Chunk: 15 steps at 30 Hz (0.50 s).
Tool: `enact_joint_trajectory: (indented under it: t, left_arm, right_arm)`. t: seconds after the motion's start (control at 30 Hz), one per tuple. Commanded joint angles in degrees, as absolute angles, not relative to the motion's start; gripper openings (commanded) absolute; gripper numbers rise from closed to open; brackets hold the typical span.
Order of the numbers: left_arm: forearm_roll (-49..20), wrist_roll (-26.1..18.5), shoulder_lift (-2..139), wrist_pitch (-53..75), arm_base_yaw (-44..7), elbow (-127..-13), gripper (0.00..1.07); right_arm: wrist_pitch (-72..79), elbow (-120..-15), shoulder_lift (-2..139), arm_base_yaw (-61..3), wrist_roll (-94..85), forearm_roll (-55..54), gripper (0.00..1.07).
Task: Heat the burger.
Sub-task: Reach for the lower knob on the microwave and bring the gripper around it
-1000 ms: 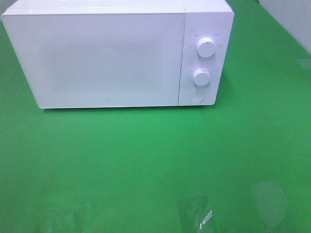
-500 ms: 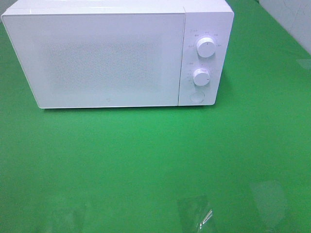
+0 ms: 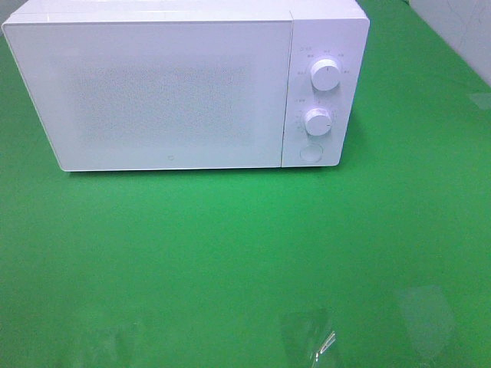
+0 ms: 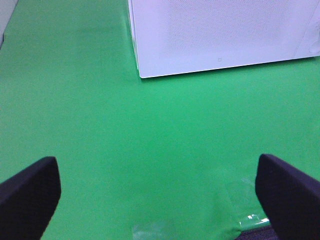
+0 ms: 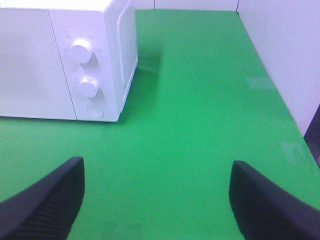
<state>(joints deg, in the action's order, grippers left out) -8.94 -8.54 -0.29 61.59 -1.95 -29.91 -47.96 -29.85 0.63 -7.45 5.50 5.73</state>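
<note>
Starting at your right claw (image 5: 157, 166): the jaws stand wide with nothing between them, and it hangs over bare counter (image 5: 200, 100), near and to the right of the microwave (image 5: 30, 65). Your left claw (image 4: 156, 162) is just as wide and just as empty, over the counter near the microwave's left corner.

You won't find the burger in any view. It isn't on the counter or in either claw. The door (image 3: 153, 92) is shut and too milky to see through, so you can't tell whether the burger sits inside.

My reading is that the door comes first, so go for the round button (image 3: 311, 152) at the bottom of the panel, just under the lower knob (image 3: 317, 121). The right claw is the closer one. Some advice for that move:

- Narrow the jaws before you move in, so that one fingertip meets the button rather than two straddling it.
- Come in level and square to the panel. A slanted push would likely slide up onto the knob and turn it.
- Press gently, since the microwave stands loose on the counter and a hard shove could slide it away from you.
- Keep the left claw back and low. The panel is on the right, so the door probably hinges on the left and swings out toward that claw.
</note>
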Motion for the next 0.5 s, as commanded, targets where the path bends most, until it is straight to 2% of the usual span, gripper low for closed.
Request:
enact_joint_trajectory:
  t: [0.03, 0.27, 0.4, 0.47, 0.5]
  left_arm:
    - [-9.0, -8.37, -1.78, 61.25, -1.66, -29.68, 0.98]
    - [-9.0, -8.37, -1.78, 61.25, -1.66, -29.68, 0.98]
    - [-9.0, -8.37, -1.83, 61.25, -1.66, -29.68, 0.98]
    - [-9.0, -8.37, -1.83, 61.25, -1.66, -29.68, 0.98]
    - [-9.0, -8.37, -1.83, 61.25, -1.66, -29.68, 0.98]
  right_arm:
    - [-43.54, -30.14, 2.69, -7.51, 5.9, 5.79, 0.76]
    - [-32.2, -28.07, 9.11, -7.51, 5.9, 5.9, 0.76]
    - [-21.77, -24.52, 11.29, -7.51, 5.9, 5.96, 0.76]
    - [-10.03, -20.8, 13.87, -7.51, 5.9, 5.96, 0.76]
    - [-10.03, -20.8, 13.87, -7.51, 5.9, 5.96, 0.76]
